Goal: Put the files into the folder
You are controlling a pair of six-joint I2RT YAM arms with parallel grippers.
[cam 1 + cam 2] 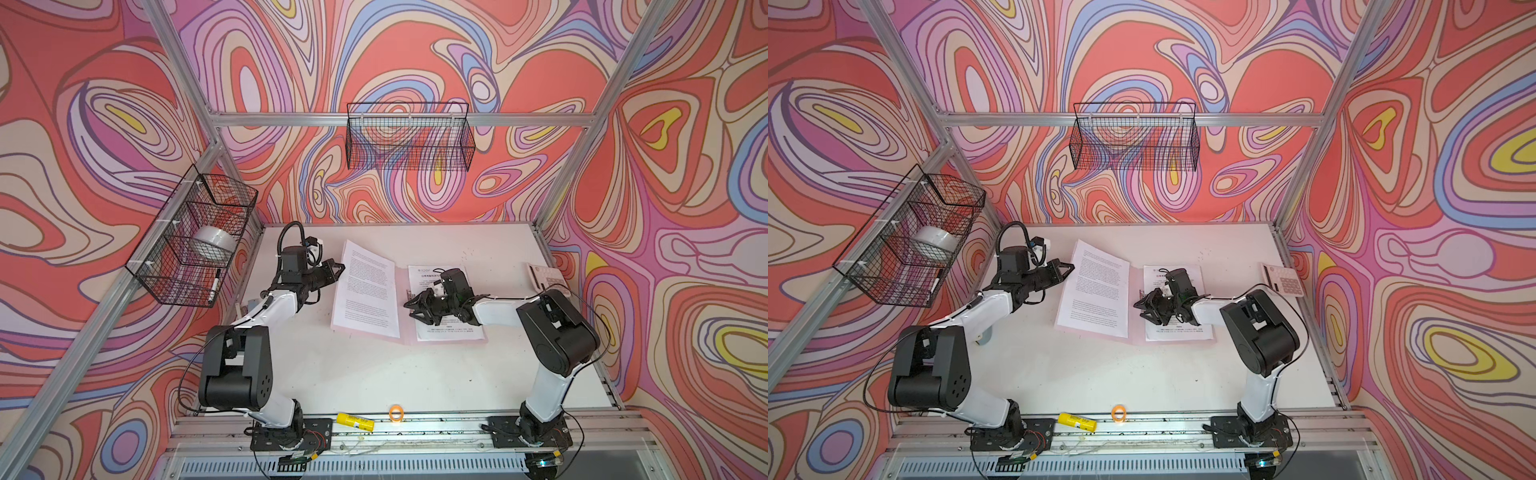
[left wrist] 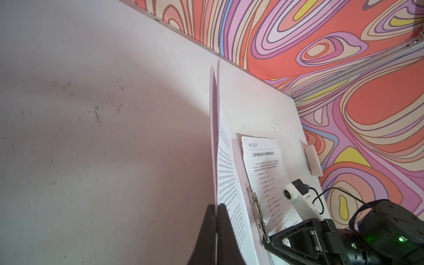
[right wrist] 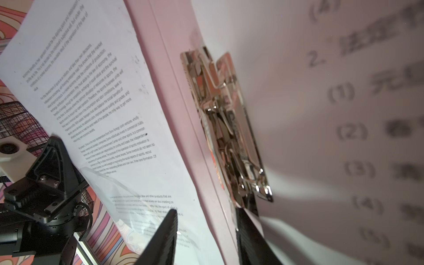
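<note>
Front rail: Nearest you, a yellow tube (image 1: pixel 355 422) lies just beside an orange ring (image 1: pixel 397 413) on the rail (image 1: pixel 440 428), between the two arm bases.
Desk: Your white desk (image 1: pixel 374 370) is scuffed. The work sits on its middle, toward the back wall.
Folder: The pale pink folder (image 1: pixel 401 283) lies open between your two arms. Its right cover is flat on the desk and its left cover tilts up at the outer edge.
Files: The text sheet (image 1: pixel 365 286) rests against the left cover, its lower part behind a clear film in the right wrist view. The headed sheet (image 2: pixel 263 160), with a small logo on top, lies on the right cover, partly hidden under your right arm.
Clip: The silver clip (image 3: pixel 229 126) runs along the spine at the headed sheet's inner edge. You cannot tell whether it presses on that sheet.
Left fingers (image 2: pixel 227 234): Pressed together on the outer edge of the left cover, with the text sheet pinched along with it.
Right fingers (image 3: pixel 165 238): Partway apart over the spine, one above the text sheet and the other at one end of the clip. They grip nothing.
Calculator: The calculator (image 1: pixel 546 279) sits by the desk's right edge, well apart from the folder.
Baskets: The side basket (image 1: pixel 166 266) on the left wall holds a white roll (image 1: pixel 214 241) and a marker (image 1: pixel 214 284). The back basket (image 1: pixel 409 137) hangs on the rear rail.
</note>
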